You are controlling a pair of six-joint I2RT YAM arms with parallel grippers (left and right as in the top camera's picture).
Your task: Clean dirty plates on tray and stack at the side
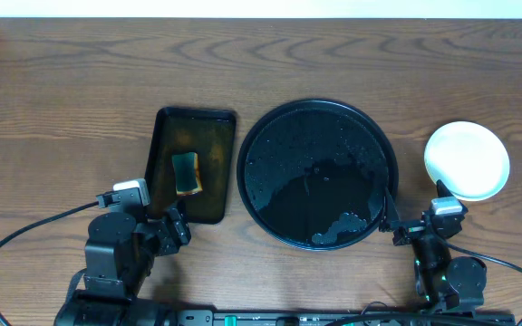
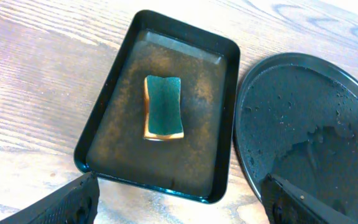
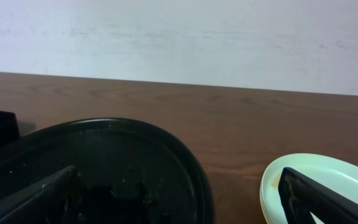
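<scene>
The large round black tray [image 1: 317,174] lies mid-table, wet with droplets and holding no plates; it also shows in the left wrist view [image 2: 309,137] and the right wrist view [image 3: 104,168]. The plates [image 1: 467,160] sit stacked on the table to its right, pale mint on top; the stack's edge shows in the right wrist view [image 3: 328,183]. My left gripper [image 2: 179,202] is open and empty near the front edge, below the rectangular tray. My right gripper [image 3: 179,199] is open and empty, raised between the round tray and the stack.
A smaller rectangular black tray [image 1: 165,163] left of the round one holds a green-and-yellow sponge [image 1: 187,173], also in the left wrist view [image 2: 163,107]. Cables run along the table's front edge. A pale wall stands behind the table.
</scene>
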